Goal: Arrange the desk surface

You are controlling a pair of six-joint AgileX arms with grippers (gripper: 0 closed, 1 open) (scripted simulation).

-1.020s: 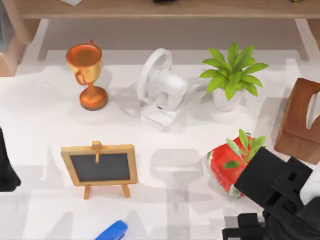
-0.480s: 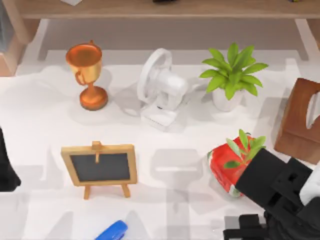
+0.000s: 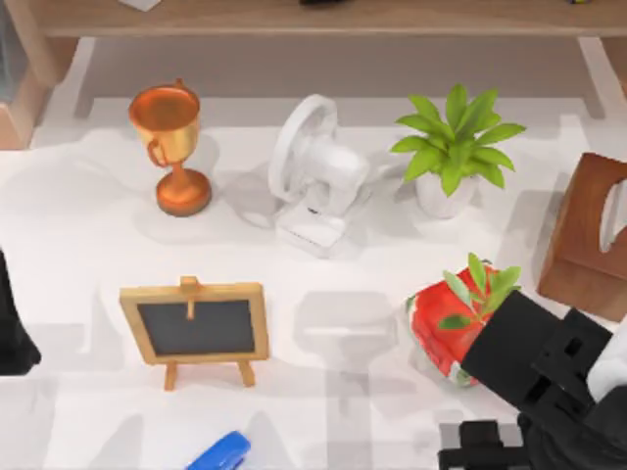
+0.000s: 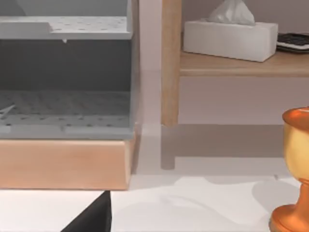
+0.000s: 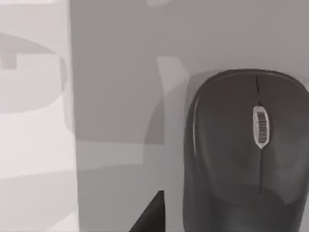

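The desk surface (image 3: 78, 235) is a broad white tabletop carrying several objects. My right arm (image 3: 549, 382) reaches in over its front right corner, beside a red pot with green leaves (image 3: 446, 318). In the right wrist view a black mouse (image 5: 241, 159) lies on a grey pad (image 5: 116, 96) directly below the camera, with one dark fingertip (image 5: 150, 216) of that gripper beside it. My left arm (image 3: 12, 328) is parked at the left edge. One of its dark fingertips (image 4: 91, 218) shows in the left wrist view.
A copper trophy (image 3: 171, 147), a white fan (image 3: 313, 176) and a potted plant (image 3: 453, 147) stand in a row at the back. A small chalkboard easel (image 3: 196, 328) and a blue object (image 3: 220, 453) are in front. A brown wooden box (image 3: 588, 235) is at the right, and a wooden shelf (image 3: 323, 18) runs along the back.
My right arm has edged slightly toward the front edge of the table. Nothing else has moved.
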